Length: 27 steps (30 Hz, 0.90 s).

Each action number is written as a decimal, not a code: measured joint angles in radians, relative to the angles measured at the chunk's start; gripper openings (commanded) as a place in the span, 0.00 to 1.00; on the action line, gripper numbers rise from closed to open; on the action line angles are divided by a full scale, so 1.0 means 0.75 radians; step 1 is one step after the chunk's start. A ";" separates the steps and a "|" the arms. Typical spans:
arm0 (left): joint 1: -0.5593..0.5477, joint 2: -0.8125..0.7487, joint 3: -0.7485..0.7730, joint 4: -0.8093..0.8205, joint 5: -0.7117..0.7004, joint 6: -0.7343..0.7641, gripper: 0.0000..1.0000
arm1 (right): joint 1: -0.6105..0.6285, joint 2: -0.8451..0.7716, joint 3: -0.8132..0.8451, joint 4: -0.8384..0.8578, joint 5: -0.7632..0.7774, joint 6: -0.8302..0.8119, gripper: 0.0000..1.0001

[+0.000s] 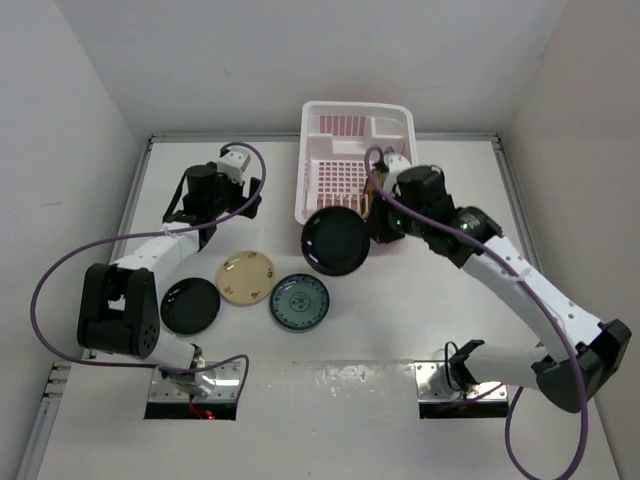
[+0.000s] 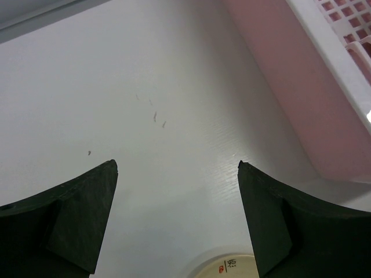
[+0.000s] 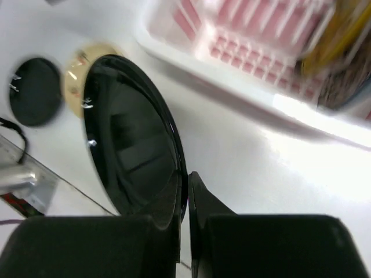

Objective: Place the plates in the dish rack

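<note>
My right gripper (image 1: 372, 228) is shut on the rim of a glossy black plate (image 1: 336, 241), held tilted above the table just in front of the pink-and-white dish rack (image 1: 312, 160). The wrist view shows the black plate (image 3: 130, 139) pinched between the fingers (image 3: 200, 202). A yellow patterned plate (image 3: 342, 32) stands in the rack (image 3: 232, 87) at its right side. On the table lie a cream plate (image 1: 246, 277), a blue-green patterned plate (image 1: 299, 302) and a second black plate (image 1: 190, 305). My left gripper (image 1: 245, 190) is open and empty left of the rack, over bare table (image 2: 177, 168).
The table is walled on the left, back and right. The left wrist view shows the rack's pink side wall (image 2: 301, 87) at the right and the cream plate's edge (image 2: 229, 266) at the bottom. Purple cables loop around both arms.
</note>
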 measured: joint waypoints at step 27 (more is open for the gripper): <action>0.239 0.456 0.425 -0.068 -0.198 0.011 0.88 | 0.111 1.302 1.296 -0.231 1.623 -0.387 0.00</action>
